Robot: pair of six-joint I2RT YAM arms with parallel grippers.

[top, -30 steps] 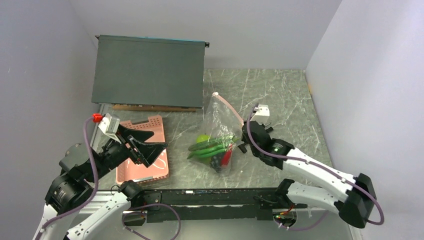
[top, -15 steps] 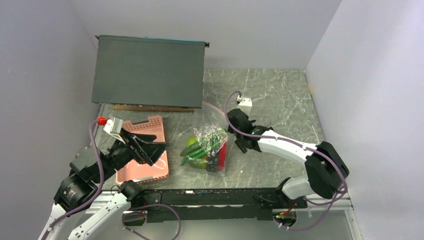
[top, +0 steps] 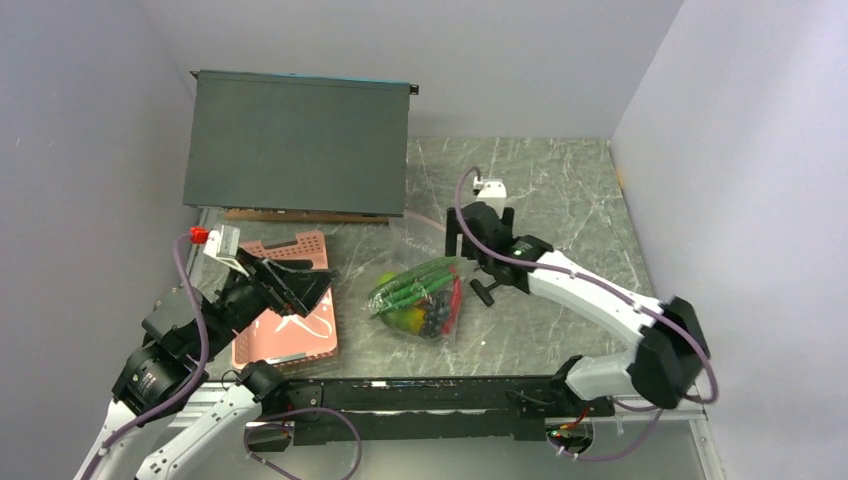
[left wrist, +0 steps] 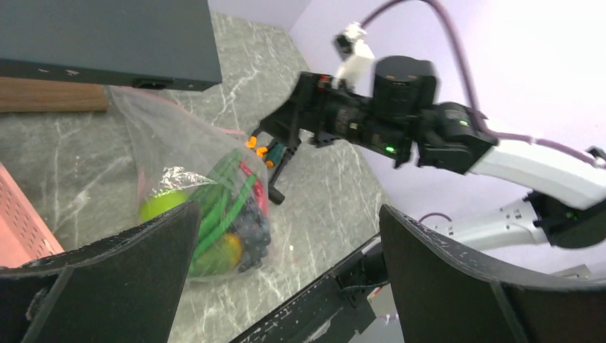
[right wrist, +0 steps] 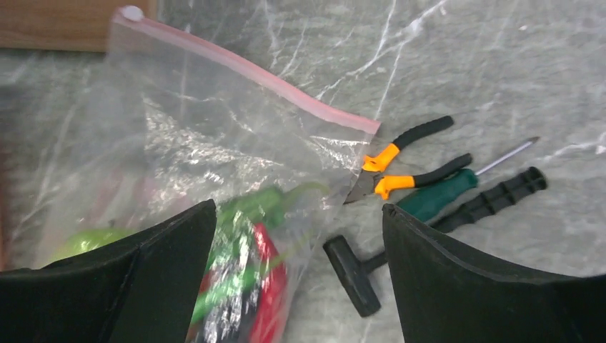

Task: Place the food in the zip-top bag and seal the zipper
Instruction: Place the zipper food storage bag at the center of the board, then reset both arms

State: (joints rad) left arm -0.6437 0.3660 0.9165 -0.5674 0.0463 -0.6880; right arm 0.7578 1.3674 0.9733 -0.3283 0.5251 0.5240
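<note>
Table point(top: 560, 190): grey-green stone-look top with white veins.
Room: plain pale lilac walls point(top: 500, 60) close it in on the left, back and right.
Back left: a dark grey flat panel point(top: 295, 150) rests on a wooden strip point(top: 300, 215).
Near edge: a black rail point(top: 430, 395).
Zip-top bag point(top: 420, 295): lies crumpled mid-table, mouth towards the back.
Food: all inside it, including green apple point(left wrist: 161, 204), long green pods point(top: 410, 285), red chili point(right wrist: 268, 293) and dark grapes point(top: 435, 318).
Zipper point(right wrist: 250, 75): a pink strip across the far end. I cannot tell whether it is sealed.
Tools: orange-handled pliers point(right wrist: 400, 161), green-handled screwdriver point(right wrist: 443, 196) and black T-handled tool point(right wrist: 429, 236) lie just beside the bag's right side.
Pink slotted basket point(top: 300, 335): left of the bag.
Left gripper point(left wrist: 289, 209): spread wide, empty, above the basket.
Right gripper point(right wrist: 298, 207): spread wide, holding nothing, above the bag's mouth and the tools.
</note>
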